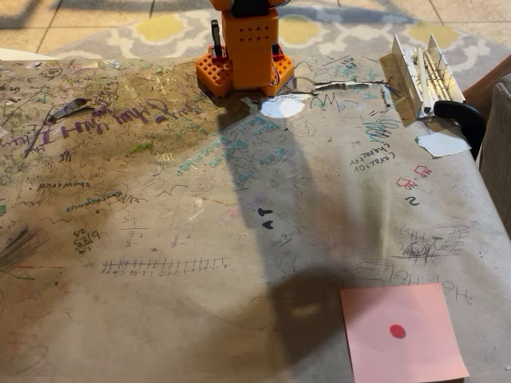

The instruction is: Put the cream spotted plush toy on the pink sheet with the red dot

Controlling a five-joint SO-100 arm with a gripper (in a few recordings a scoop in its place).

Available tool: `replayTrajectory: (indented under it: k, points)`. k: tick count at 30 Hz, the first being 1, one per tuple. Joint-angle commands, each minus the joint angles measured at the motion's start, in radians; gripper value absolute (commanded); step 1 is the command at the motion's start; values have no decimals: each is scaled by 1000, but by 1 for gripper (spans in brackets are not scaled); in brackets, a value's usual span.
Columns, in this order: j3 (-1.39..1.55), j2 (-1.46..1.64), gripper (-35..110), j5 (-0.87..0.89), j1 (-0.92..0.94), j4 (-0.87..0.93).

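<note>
a: hand, state: cannot tell; orange arm base [246,56] stands at the surface's [160,319] far edge.
b: pink sheet [402,333]: near edge, well apart from that base, bare.

The fixed view is sharp but unevenly exposed, with warm daylight coming from the far side. A long dark shadow [263,207] runs from the orange robot base [246,48] toward the near edge of the table [120,319]. A torn patch [283,106] in the table cover shows white just in front of the base. The pink sheet [402,331] is partly in soft shade.
</note>
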Motion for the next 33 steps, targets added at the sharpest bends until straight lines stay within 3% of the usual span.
replayTrajectory:
  k: [1, 13, 16, 18, 22, 31, 33]
  points:
    - [-5, 3, 24, -61, 2, -23]
    - [-5, 5, 21, -130, 26, 11]
    - [-5, 5, 1, -81, 37, 91]
    - [-5, 6, 0, -3, 48, 179]
    - [-5, 6, 0, 273, 71, 425]
    - [-5, 8, 0, 1230, 75, 1026]
    - [-5, 9, 0, 1359, 98, 1039]
